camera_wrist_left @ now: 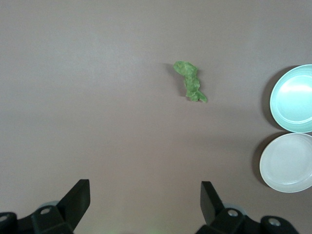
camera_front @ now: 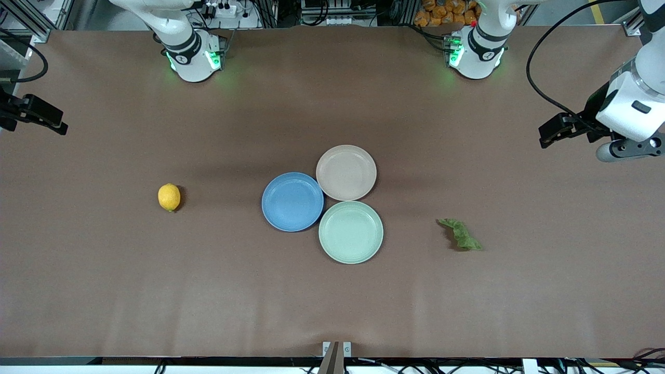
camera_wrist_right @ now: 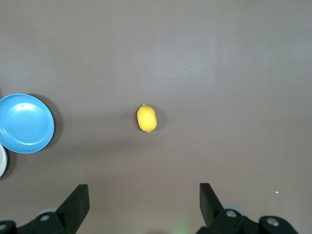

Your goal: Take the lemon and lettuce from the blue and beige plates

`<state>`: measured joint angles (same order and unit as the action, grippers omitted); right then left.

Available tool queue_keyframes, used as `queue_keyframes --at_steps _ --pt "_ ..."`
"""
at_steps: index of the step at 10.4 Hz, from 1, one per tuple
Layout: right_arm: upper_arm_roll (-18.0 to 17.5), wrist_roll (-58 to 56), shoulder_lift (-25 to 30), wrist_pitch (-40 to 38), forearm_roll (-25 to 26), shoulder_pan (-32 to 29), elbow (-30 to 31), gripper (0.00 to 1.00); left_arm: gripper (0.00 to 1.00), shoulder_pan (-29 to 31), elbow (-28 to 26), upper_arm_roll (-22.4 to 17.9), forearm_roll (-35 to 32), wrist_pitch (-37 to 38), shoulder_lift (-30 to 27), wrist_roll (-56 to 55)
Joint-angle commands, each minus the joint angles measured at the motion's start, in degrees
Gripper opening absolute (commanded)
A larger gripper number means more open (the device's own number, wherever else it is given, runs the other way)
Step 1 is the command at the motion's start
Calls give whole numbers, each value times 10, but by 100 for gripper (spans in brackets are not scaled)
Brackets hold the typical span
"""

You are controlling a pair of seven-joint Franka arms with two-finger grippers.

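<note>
The lemon [camera_front: 169,197] lies on the bare table toward the right arm's end, apart from the plates; it also shows in the right wrist view [camera_wrist_right: 146,118]. The lettuce [camera_front: 460,235] lies on the table toward the left arm's end and shows in the left wrist view [camera_wrist_left: 190,82]. The blue plate [camera_front: 292,201] and the beige plate [camera_front: 346,172] sit mid-table, both empty. My left gripper [camera_front: 552,135] [camera_wrist_left: 145,195] hangs open and empty high over its end of the table. My right gripper [camera_front: 54,123] [camera_wrist_right: 144,197] hangs open and empty over its end.
A pale mint-green plate [camera_front: 350,231] touches the blue and beige plates, nearer to the front camera, and is empty. The two arm bases [camera_front: 193,57] [camera_front: 474,54] stand along the table's top edge.
</note>
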<state>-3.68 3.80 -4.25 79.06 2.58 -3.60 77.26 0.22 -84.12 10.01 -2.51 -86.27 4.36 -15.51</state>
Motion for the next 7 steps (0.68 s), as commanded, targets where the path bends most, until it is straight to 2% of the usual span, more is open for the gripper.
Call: queue_keyframes --at_steps 1,7 --pt "-1 6 11 8 -13 -5 12 100 100 7 -6 4 10 7 -13 16" --pt "-2 5 12 20 -14 -11 24 100 100 3 -7 4 9 -25 -11 15"
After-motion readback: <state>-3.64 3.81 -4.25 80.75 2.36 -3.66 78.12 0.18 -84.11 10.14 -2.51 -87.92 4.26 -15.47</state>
